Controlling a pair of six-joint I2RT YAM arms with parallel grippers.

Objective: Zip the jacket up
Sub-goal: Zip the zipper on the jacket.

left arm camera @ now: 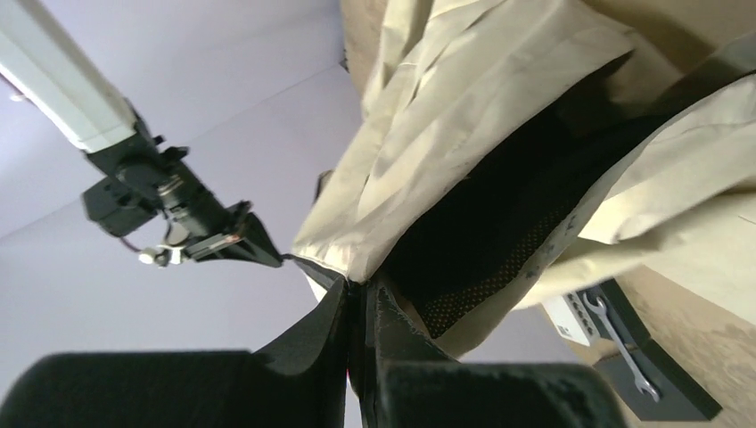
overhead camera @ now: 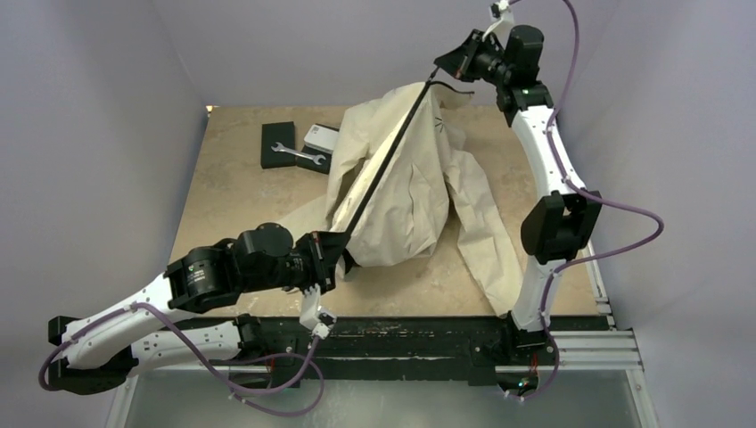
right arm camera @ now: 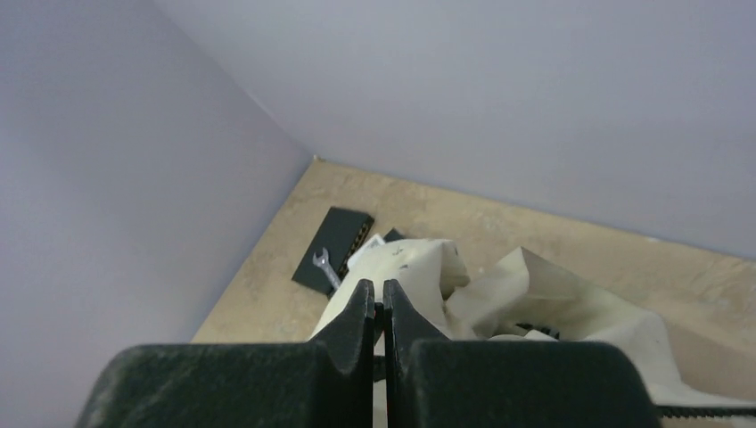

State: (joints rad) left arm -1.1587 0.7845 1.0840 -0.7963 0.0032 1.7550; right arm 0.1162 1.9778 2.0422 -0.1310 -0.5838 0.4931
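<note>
- Top external: find jacket (overhead camera: 410, 178) heaped mid-table (overhead camera: 241, 196), far part lifted off it, front edge strung between both claws.
- Expect thin, light, floppy cloth; likely bunches and slips, so keep tension on.
- Note dark zipper line (overhead camera: 388, 156) running taut on a diagonal; better to hold at its ends than on loose fabric.
- See left gripper (overhead camera: 337, 254) pinched tight on near end of jacket.
- See right gripper (overhead camera: 443, 73) clamped closed on far end, raised high.

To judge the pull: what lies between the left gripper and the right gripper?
In the top view, a dark edge of the jacket stretches straight and taut from the left gripper to the right gripper.
</note>
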